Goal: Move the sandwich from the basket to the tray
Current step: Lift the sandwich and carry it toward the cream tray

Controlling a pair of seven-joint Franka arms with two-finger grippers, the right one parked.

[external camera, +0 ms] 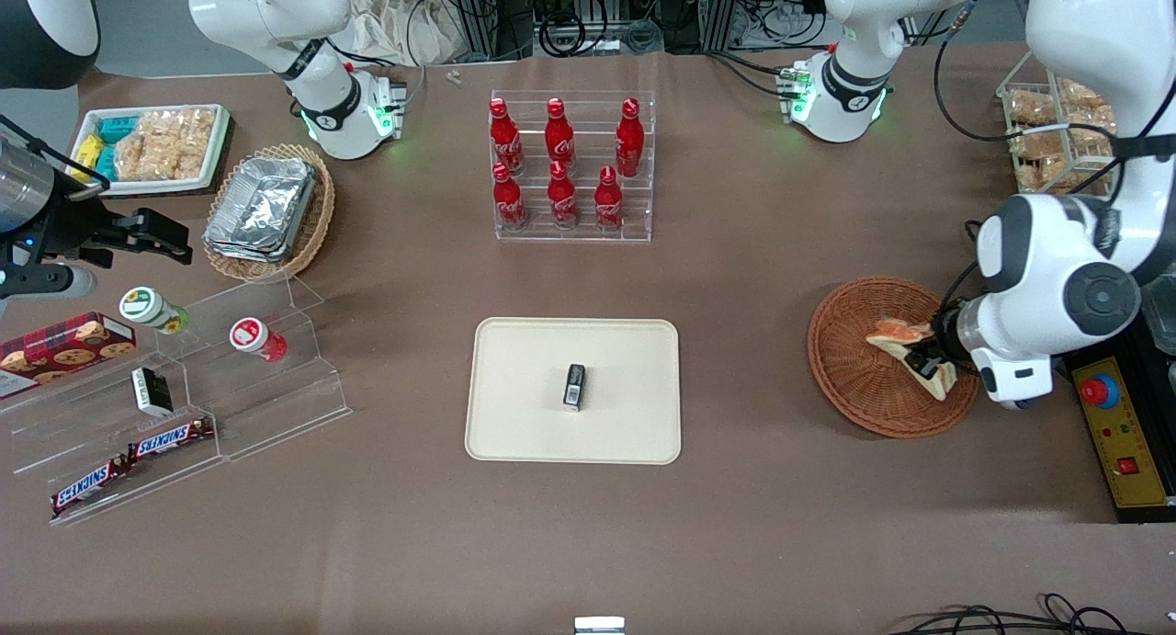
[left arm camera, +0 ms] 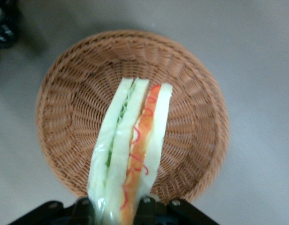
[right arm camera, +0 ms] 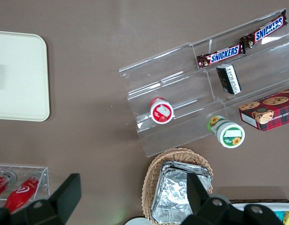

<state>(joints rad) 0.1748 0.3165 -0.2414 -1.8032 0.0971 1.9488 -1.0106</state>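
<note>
The sandwich, pale bread with orange and green filling, is over the round reddish-brown basket toward the working arm's end of the table. My left gripper is shut on one end of it. In the left wrist view the sandwich hangs from the black fingers, and the woven basket lies below it. The cream tray lies in the middle of the table, well away from the basket; the right wrist view shows a corner of this tray.
A small black packet lies on the tray. A clear rack of red cola bottles stands farther from the camera than the tray. A yellow control box sits beside the basket. Clear snack shelves and a tan basket of foil containers are toward the parked arm's end.
</note>
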